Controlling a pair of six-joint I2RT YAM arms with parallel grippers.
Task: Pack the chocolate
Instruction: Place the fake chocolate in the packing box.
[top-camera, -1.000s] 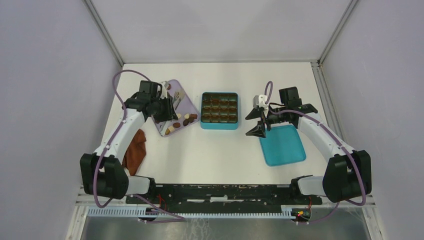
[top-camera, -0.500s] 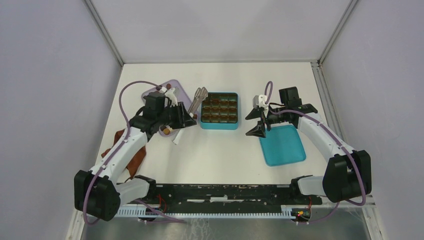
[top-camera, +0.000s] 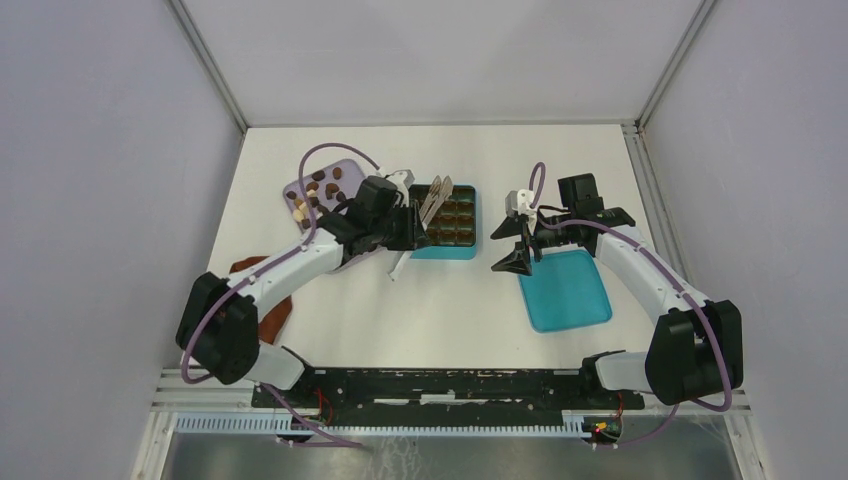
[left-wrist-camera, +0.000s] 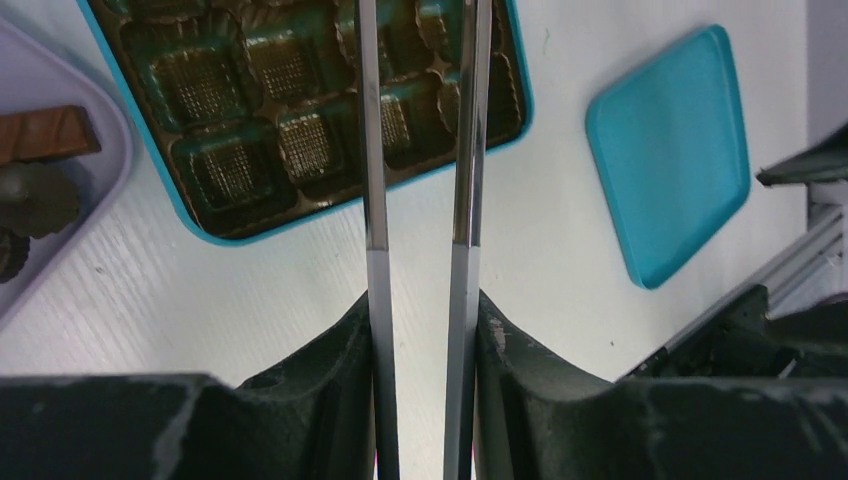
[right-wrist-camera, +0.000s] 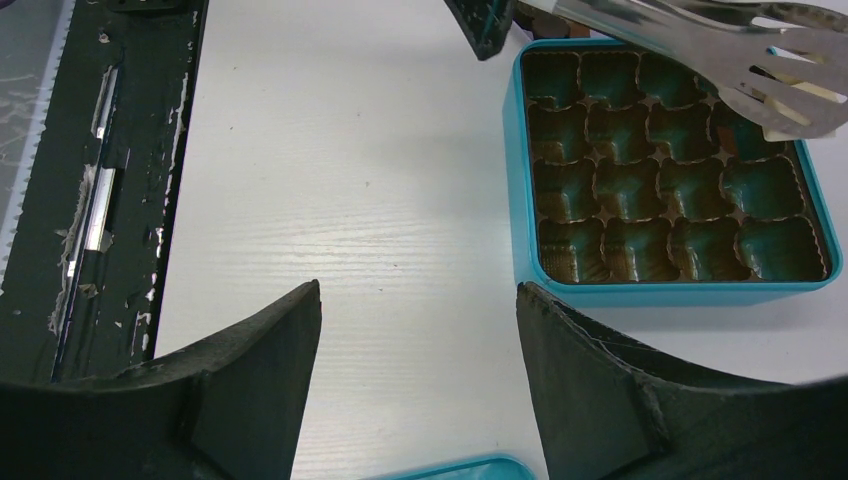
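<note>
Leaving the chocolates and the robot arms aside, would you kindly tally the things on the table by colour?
Teal: 2 (cell box, flat lid)
Lilac: 1 (tray)
Silver: 1 (tongs)
Reddish-brown: 1 (cloth)
Total: 5

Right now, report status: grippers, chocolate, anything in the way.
Left gripper shut on metal tongs, tips over the teal box. Right gripper open, empty, beside the box. Chocolates on lilac tray; visible cells empty. Lid off to the right; box unobstructed.
</note>
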